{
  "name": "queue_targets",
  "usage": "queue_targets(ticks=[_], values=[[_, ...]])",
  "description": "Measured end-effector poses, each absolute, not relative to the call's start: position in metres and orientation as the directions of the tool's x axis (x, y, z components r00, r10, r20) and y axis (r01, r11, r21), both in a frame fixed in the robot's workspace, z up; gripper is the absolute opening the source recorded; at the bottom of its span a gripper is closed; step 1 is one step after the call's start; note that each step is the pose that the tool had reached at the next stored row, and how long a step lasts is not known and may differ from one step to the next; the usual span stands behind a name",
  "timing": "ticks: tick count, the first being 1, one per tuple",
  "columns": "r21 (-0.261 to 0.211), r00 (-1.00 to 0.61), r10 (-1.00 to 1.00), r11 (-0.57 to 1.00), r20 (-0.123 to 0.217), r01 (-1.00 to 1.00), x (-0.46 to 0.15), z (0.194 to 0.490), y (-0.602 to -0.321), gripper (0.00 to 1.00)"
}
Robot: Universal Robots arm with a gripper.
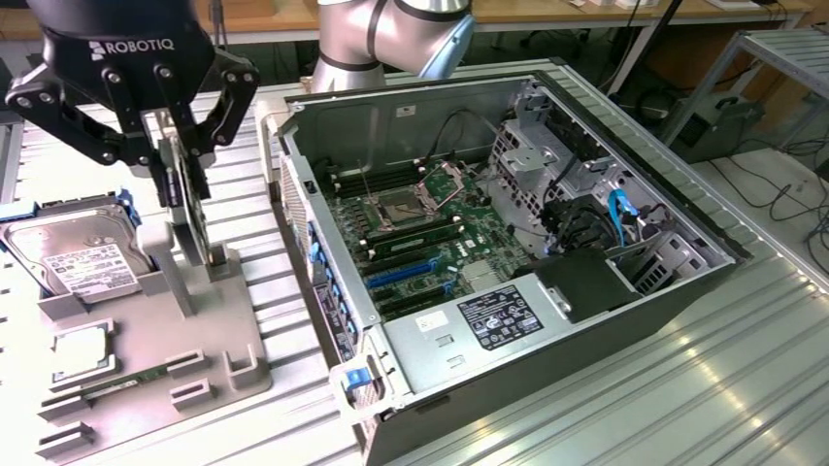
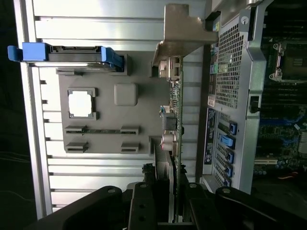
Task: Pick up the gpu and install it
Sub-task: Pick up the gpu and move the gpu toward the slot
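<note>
The gpu (image 1: 190,209) is a green card seen edge-on, standing upright over the grey fixture plate (image 1: 220,340) at the exterior view's left. Its lower edge sits at or just above its holder posts; I cannot tell if they touch. My gripper (image 1: 179,160) comes down from above, with its fingers shut on the card's upper edge. The wrist view shows the gpu (image 2: 176,120) running away from my gripper (image 2: 170,191), with its silver bracket (image 2: 184,33) at the far end.
The open computer case (image 1: 674,301) lies to the exterior view's right of the fixture, with its motherboard (image 1: 428,228) and blue slots (image 1: 404,272) exposed. On the fixture are a hard drive (image 1: 81,257), a processor chip (image 1: 81,351) and a memory stick (image 1: 123,383).
</note>
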State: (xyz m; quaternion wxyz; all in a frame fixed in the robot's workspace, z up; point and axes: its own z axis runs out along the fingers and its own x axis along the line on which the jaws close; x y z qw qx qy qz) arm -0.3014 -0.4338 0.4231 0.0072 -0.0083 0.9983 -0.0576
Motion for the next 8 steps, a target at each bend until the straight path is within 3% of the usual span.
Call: queue_targets(ticks=[8], values=[[-0.116,-1.0,-0.017,0.993,-0.014,-0.016,-0.301,0.442,-0.434,0.28]])
